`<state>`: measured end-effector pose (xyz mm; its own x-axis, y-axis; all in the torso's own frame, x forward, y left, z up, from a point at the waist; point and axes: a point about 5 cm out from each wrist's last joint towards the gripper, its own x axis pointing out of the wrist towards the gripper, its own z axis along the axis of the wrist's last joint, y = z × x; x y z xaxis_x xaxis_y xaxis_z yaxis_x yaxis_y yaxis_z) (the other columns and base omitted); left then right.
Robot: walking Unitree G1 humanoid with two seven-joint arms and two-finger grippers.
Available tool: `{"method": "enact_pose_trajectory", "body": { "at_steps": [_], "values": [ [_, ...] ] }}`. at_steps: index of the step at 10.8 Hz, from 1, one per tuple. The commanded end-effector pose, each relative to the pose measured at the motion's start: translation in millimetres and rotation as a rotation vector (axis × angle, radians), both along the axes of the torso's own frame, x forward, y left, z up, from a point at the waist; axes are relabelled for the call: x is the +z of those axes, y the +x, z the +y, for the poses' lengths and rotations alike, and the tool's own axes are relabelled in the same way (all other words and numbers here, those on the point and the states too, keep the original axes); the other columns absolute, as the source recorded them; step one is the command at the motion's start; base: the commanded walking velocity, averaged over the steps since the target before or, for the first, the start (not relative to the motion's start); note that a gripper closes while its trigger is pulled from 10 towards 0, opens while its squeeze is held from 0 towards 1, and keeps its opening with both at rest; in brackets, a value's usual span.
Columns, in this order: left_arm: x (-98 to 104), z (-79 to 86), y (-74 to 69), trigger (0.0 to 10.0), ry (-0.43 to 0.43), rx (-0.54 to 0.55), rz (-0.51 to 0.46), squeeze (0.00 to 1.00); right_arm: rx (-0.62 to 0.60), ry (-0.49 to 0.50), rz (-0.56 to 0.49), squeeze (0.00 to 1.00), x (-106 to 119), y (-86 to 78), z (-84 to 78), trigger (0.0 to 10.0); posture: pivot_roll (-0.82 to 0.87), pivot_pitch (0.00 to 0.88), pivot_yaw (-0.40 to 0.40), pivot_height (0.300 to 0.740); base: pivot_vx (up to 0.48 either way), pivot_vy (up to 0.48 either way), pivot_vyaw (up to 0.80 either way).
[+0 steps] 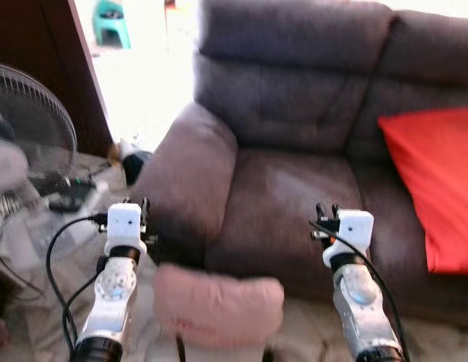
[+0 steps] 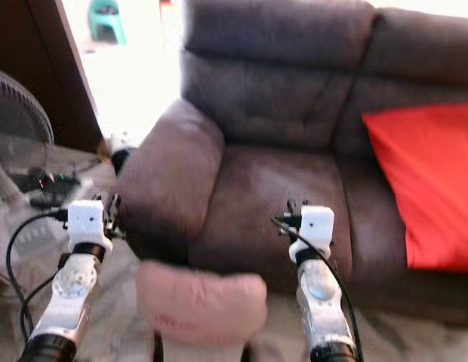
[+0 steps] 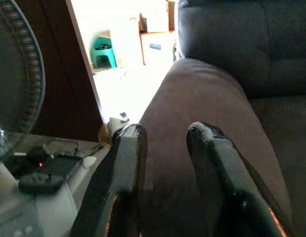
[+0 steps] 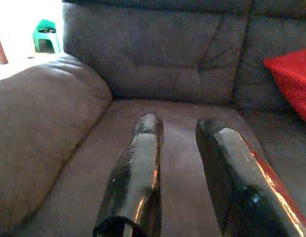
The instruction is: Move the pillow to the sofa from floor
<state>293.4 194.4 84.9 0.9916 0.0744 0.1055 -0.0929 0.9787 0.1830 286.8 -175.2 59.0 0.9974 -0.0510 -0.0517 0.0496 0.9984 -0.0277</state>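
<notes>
A pale pink pillow (image 1: 219,302) lies low in front of the dark grey-brown sofa (image 1: 294,188), between my two arms and below both grippers; it looks blurred. My left gripper (image 1: 143,207) is raised in front of the sofa's armrest (image 3: 207,94), open with nothing between its fingers (image 3: 126,148). Over the front of the seat cushion (image 4: 177,113), my right gripper (image 1: 327,211) is also open and holds nothing. Neither gripper touches the pillow.
A red cushion (image 1: 438,181) leans on the sofa's right seat. A standing fan (image 1: 30,136) and a tangle of cables (image 1: 64,196) crowd the floor on the left beside a dark wooden panel (image 1: 68,68). A green stool (image 1: 112,23) stands far back in a bright doorway.
</notes>
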Motion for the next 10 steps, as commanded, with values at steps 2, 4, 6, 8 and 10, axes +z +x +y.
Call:
{"method": "enact_pose_trajectory", "body": {
  "at_steps": [2,4,6,8,10],
  "values": [
    [2.0,-3.4,1.1,10.0,0.013,-0.014,-0.005,0.0,-0.002,-0.008,0.008,0.0,-1.4,-1.2,-2.1,10.0,0.02,0.019,-0.071,0.623,0.0,0.0,0.0],
    [2.3,-4.5,0.9,10.0,0.013,-0.017,-0.006,0.0,-0.003,-0.004,0.008,0.0,-1.9,-1.4,-2.1,10.0,0.02,0.012,-0.071,0.623,0.0,0.0,0.0],
    [2.7,-5.4,0.9,10.0,0.015,-0.018,-0.007,0.0,0.002,0.001,0.002,0.0,-1.3,-1.1,-0.9,10.0,0.03,0.008,-0.071,0.623,0.0,0.0,0.0],
    [2.4,-5.4,0.6,10.0,0.016,-0.019,-0.005,0.0,0.004,-0.001,0.002,0.0,-1.4,-1.3,-0.6,10.0,0.02,0.006,-0.07,0.623,0.0,0.0,0.0],
    [-0.2,-5.9,0.8,10.0,0.016,-0.02,0.009,0.0,-0.007,-0.003,0.018,0.0,-3.7,-1.1,-2.5,10.0,0.02,0.016,-0.071,0.623,0.0,0.0,0.0]
  ]
}}
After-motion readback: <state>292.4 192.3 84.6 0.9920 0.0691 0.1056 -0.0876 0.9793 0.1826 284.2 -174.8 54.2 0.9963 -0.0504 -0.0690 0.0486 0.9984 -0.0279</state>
